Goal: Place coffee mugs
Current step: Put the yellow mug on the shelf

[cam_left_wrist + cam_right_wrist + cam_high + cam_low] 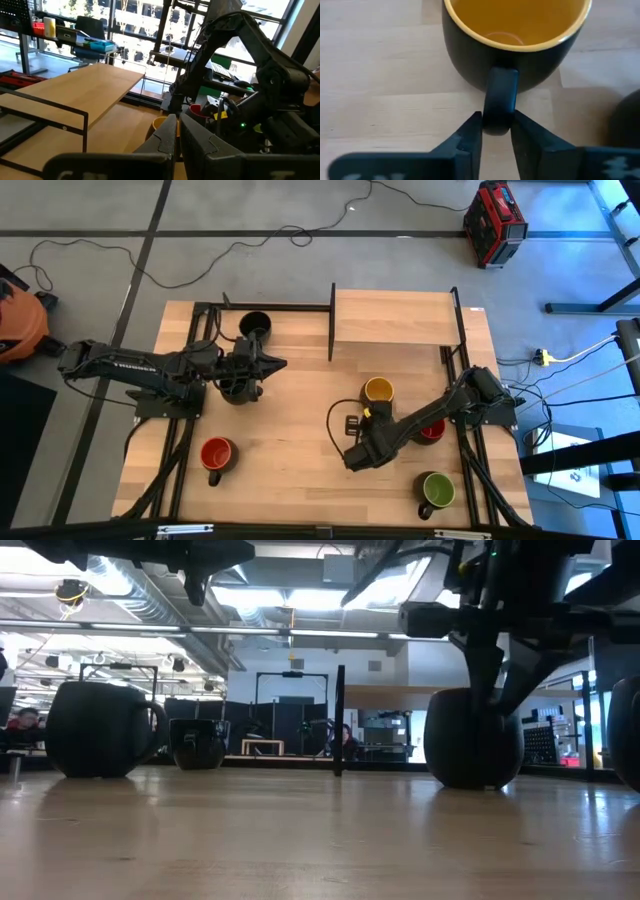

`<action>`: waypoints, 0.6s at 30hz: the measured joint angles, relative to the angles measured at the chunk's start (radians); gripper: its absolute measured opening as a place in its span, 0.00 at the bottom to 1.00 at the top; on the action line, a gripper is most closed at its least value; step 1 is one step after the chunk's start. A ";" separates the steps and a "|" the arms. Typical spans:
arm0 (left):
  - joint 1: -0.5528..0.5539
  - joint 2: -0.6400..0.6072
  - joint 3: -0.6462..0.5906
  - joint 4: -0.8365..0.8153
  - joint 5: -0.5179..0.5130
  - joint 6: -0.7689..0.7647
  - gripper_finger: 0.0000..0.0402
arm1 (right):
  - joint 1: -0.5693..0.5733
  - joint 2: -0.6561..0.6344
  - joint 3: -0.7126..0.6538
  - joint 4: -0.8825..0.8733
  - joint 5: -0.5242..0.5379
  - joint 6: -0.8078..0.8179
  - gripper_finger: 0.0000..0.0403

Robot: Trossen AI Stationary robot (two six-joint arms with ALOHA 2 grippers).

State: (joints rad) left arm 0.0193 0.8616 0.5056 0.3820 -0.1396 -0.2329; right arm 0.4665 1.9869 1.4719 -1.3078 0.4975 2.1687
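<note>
Right wrist view puts us on the pick-up — the right gripper (496,131) pinches the handle of the yellow mug (516,37), standing mid-table — and next, we judge, comes a steady lift, left gripper (268,364) shut and empty.

Two arms over the counter

Left claw (275,364) fingers pressed together, arm stretched sideways; right claw (496,131) low, fingers pinching a handle, arm bent inward.
</note>
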 joint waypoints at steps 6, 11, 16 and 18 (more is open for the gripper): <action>0.000 0.000 0.000 0.000 0.000 0.000 0.03 | -0.002 0.000 0.000 -0.005 0.059 -0.044 0.14; 0.000 0.000 0.000 0.000 0.000 0.000 0.03 | 0.002 0.000 0.000 -0.009 0.060 -0.057 0.12; 0.000 0.000 0.000 0.000 0.000 0.000 0.03 | 0.017 -0.009 -0.001 -0.058 0.048 -0.058 0.11; 0.000 0.000 0.000 0.000 0.000 0.000 0.03 | 0.026 -0.021 -0.001 -0.071 0.052 -0.059 0.11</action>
State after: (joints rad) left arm 0.0189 0.8616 0.5056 0.3820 -0.1398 -0.2325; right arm 0.4923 1.9664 1.4708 -1.3784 0.5495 2.1097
